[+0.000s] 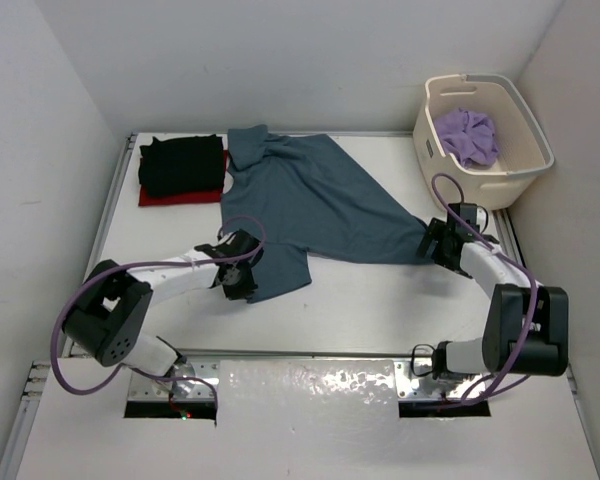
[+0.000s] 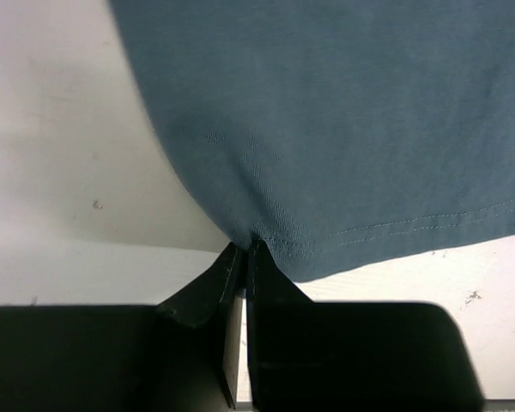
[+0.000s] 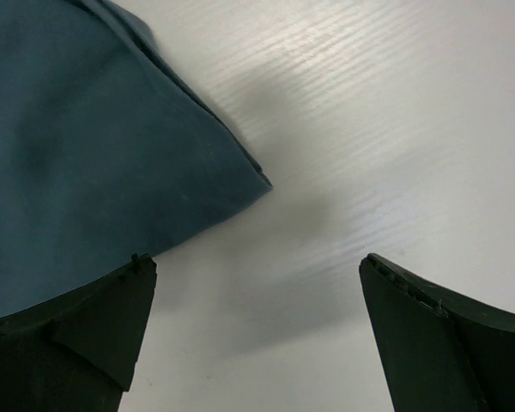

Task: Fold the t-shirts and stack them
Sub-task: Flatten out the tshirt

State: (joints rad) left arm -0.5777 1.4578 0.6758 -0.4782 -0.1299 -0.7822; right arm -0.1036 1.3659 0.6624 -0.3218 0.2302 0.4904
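Top external view. T-shirts counted: four.
1. The teal-blue t-shirt (image 1: 320, 200) lies spread out, rumpled, across the middle of the table (image 1: 360, 310), reaching from the far edge down toward both arms.
2. The black t-shirt (image 1: 180, 163) is folded at the far left corner.
3. The red t-shirt (image 1: 155, 197) is folded under the black one, with only its near and right margins showing.
4. The lavender t-shirt (image 1: 468, 135) is bunched inside the basket (image 1: 525, 175).

Baskets: one, cream, at the far right corner. Grippers: two. The left gripper (image 1: 242, 272) sits at the near left corner of the teal-blue cloth. The right gripper (image 1: 435, 243) sits at its near right corner.

Left wrist view. One shirt is visible, the teal-blue t-shirt (image 2: 343, 129), with its stitched hem running along the lower right. The left gripper (image 2: 247, 251) has its jaws together, pinching the hem corner between the tips. White table (image 2: 60, 172) shows to the left and below.

Right wrist view. One shirt is visible, the teal-blue t-shirt (image 3: 86, 154), with its pointed corner lying flat on the table (image 3: 378, 129). The right gripper (image 3: 257, 266) has its jaws wide apart and nothing is clamped. One finger is at the cloth edge and the other is over bare table, with the corner tip just ahead of the gap.
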